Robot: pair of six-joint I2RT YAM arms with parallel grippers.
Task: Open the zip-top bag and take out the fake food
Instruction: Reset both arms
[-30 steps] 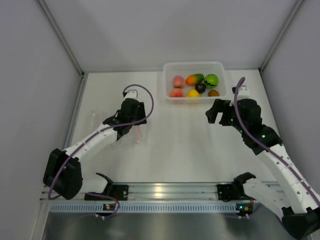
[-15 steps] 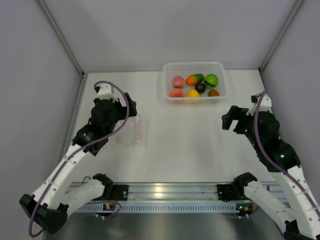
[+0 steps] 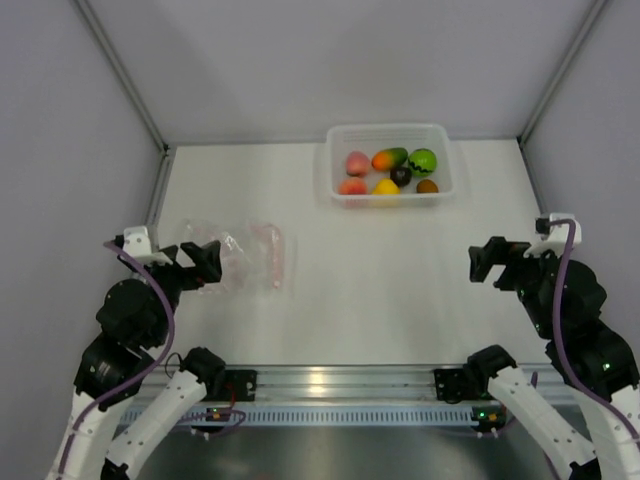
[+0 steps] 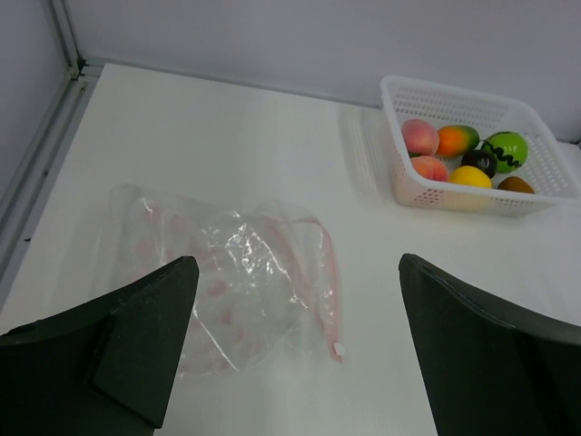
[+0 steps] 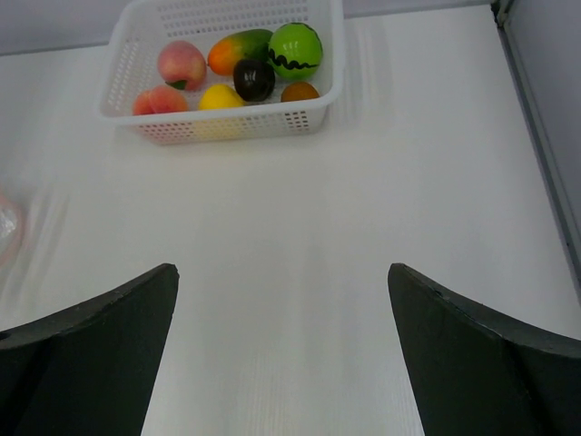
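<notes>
Now both grippers have drawn back from the work: the left gripper, down at the zip-top bag a moment ago, hangs with its jaws wide apart and nothing between them, the bag lying limp and empty just ahead of it. The right gripper is likewise spread and empty, with the fake food in the white tray well ahead and to its left, so the task looks finished
</notes>
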